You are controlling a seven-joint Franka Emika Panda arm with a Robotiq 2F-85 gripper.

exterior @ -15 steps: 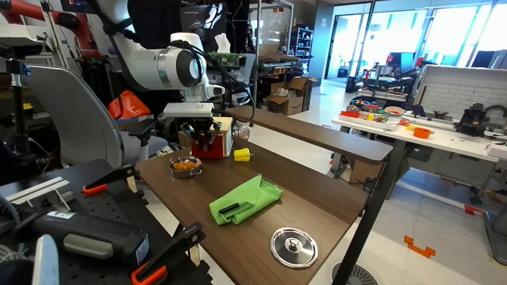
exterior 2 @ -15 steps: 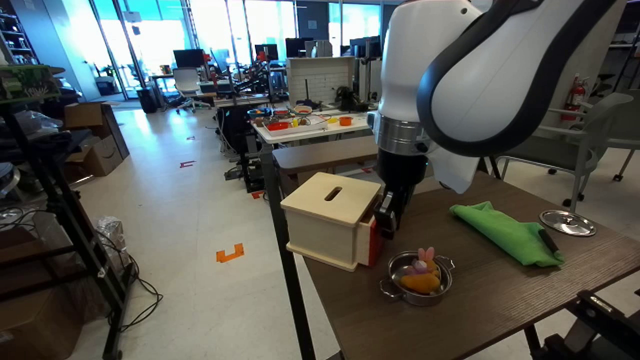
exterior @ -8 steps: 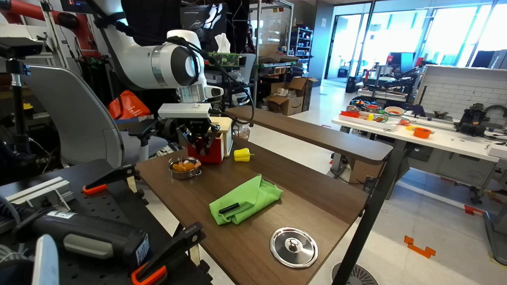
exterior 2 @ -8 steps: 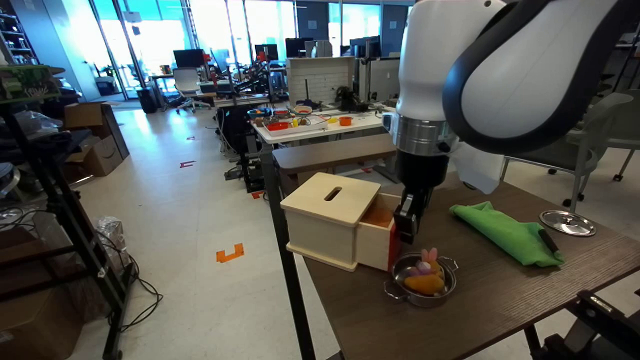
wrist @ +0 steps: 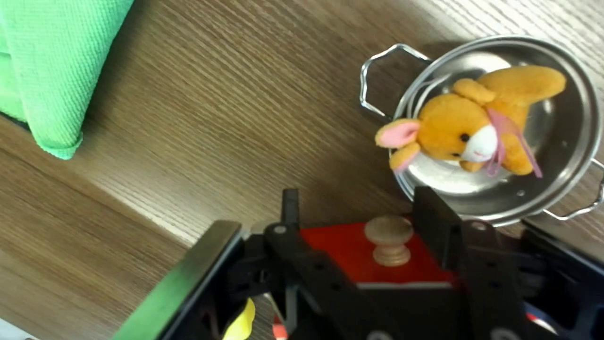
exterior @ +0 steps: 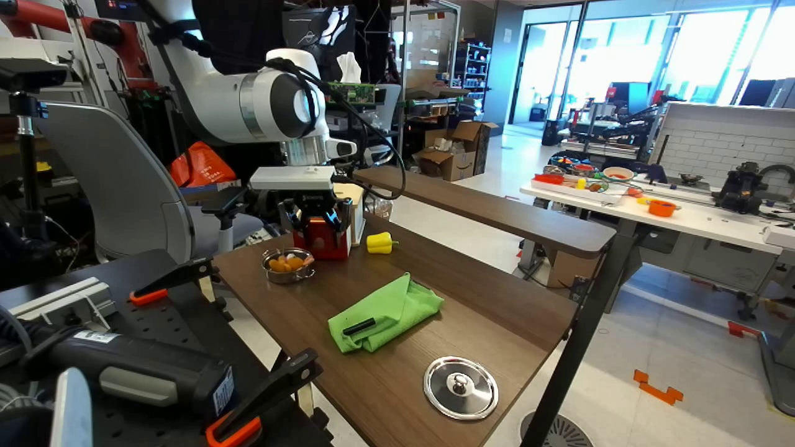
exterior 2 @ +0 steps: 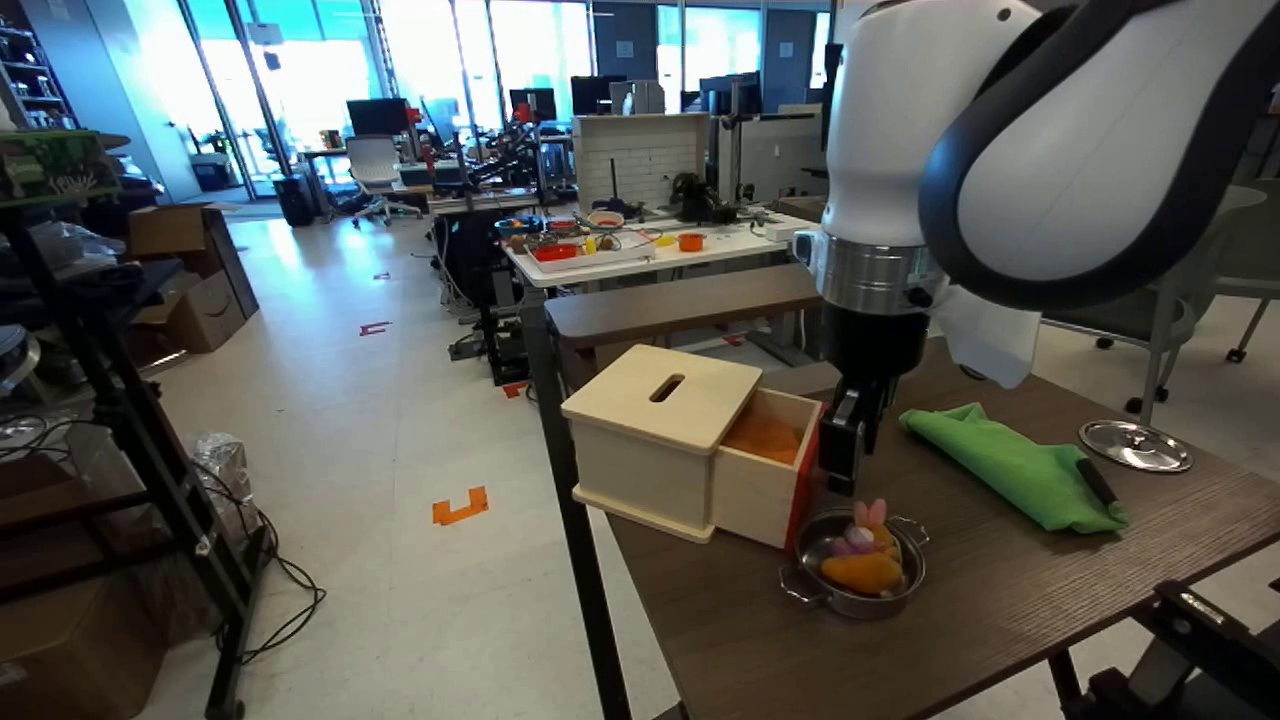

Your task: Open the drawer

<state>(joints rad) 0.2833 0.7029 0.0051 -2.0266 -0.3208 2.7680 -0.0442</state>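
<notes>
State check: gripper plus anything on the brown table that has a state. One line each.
Gripper: open, jaws apart
Drawer: open, orange interior visible
Pot: uncovered, soft toy inside
Lid: off the pot, handle up
Green cloth: loosely folded
Yellow pepper: on its side

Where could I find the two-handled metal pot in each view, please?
In an exterior view: metal pot, left of centre, lower half.
In an exterior view: metal pot, right of centre, lower half.
Wrist view: metal pot, mostly upper right.
Shared landmark: green cloth, right of the metal pot in both exterior views, top left in the wrist view.
</notes>
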